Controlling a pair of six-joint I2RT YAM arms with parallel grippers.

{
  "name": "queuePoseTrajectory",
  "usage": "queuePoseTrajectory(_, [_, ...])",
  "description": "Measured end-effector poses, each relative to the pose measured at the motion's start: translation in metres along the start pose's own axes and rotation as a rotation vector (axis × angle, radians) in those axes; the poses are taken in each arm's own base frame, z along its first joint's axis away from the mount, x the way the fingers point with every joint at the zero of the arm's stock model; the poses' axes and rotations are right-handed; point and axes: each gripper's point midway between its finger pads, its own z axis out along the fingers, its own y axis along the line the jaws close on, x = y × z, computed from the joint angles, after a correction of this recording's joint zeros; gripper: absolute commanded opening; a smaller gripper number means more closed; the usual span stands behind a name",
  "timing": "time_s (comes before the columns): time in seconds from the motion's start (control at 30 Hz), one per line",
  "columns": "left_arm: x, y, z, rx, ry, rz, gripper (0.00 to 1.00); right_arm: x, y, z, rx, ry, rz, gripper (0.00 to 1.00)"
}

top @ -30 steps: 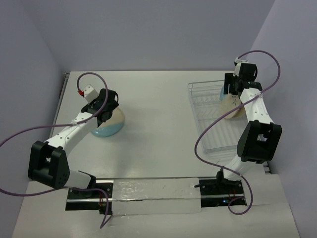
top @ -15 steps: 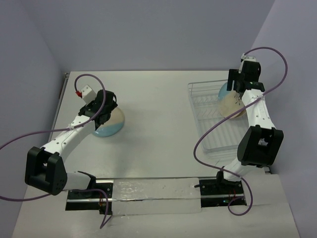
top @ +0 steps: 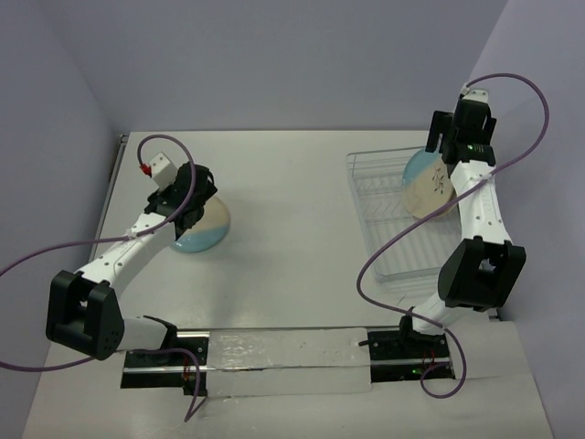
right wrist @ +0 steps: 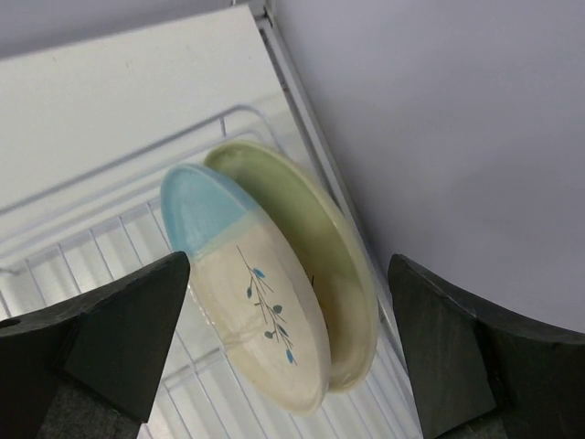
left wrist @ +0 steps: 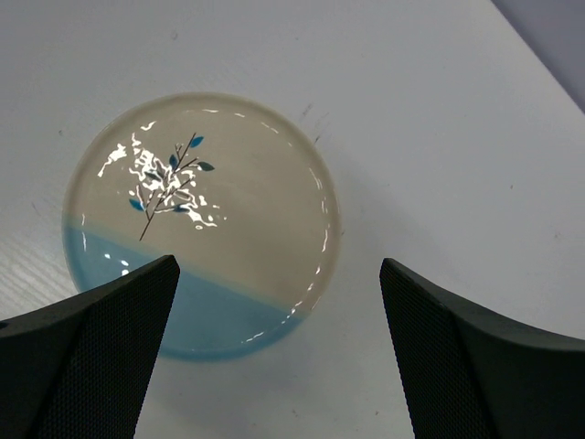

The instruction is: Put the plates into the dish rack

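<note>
A cream and light blue plate [top: 203, 230] [left wrist: 196, 219] lies flat on the white table at the left. My left gripper [top: 187, 203] [left wrist: 274, 357] hangs open just above it, its jaws wider than the plate's near edge. In the clear dish rack [top: 395, 240] [right wrist: 101, 247] at the right, a cream and blue plate [top: 428, 186] [right wrist: 251, 293] and a pale green plate [right wrist: 338, 274] stand on edge side by side at the far end. My right gripper [top: 463, 128] [right wrist: 288, 347] is open and empty above them.
The purple back wall and right wall stand close behind the rack [top: 512, 73]. The near half of the rack holds bare tines. Cables loop from both arms. A metal rail [top: 283, 352] runs along the table's near edge.
My right gripper has let go of the blue plate in the rack and risen away toward the back wall. My left gripper has shifted slightly over the plate on the table.
</note>
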Motion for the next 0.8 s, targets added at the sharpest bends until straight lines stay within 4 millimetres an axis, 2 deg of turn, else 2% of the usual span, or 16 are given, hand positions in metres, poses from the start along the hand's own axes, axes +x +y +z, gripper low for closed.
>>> queuePoseTrajectory(0.1, [-0.005,0.001,0.008,0.015,-0.010,-0.015,0.99,-0.017,-0.003,-0.007,0.014,-0.038,0.053,1.00])
queuePoseTrajectory(0.23, [-0.018,0.011,0.023,-0.005,-0.030,-0.049,0.99,-0.042,-0.003,-0.017,0.005,-0.079,0.140,1.00])
queuePoseTrajectory(0.4, [-0.027,0.013,0.032,-0.002,-0.058,-0.084,0.99,-0.089,0.015,-0.037,-0.053,-0.169,0.204,1.00])
queuePoseTrajectory(0.5, [-0.028,0.021,0.038,-0.011,-0.052,-0.106,0.99,-0.105,0.053,-0.055,-0.113,-0.208,0.177,1.00])
queuePoseTrajectory(0.57, [-0.031,0.034,0.045,-0.041,-0.052,-0.130,0.99,-0.108,0.095,-0.069,-0.205,-0.217,0.146,1.00])
queuePoseTrajectory(0.63, [-0.032,0.046,0.049,-0.074,-0.049,-0.159,0.99,-0.103,0.139,-0.082,-0.321,-0.205,0.122,1.00])
queuePoseTrajectory(0.7, [-0.029,0.054,0.050,-0.101,-0.038,-0.181,0.99,-0.095,0.174,-0.094,-0.424,-0.185,0.111,1.00])
queuePoseTrajectory(0.8, [-0.018,0.067,0.047,-0.136,-0.012,-0.207,0.99,-0.069,0.216,-0.104,-0.553,-0.146,0.115,1.00])
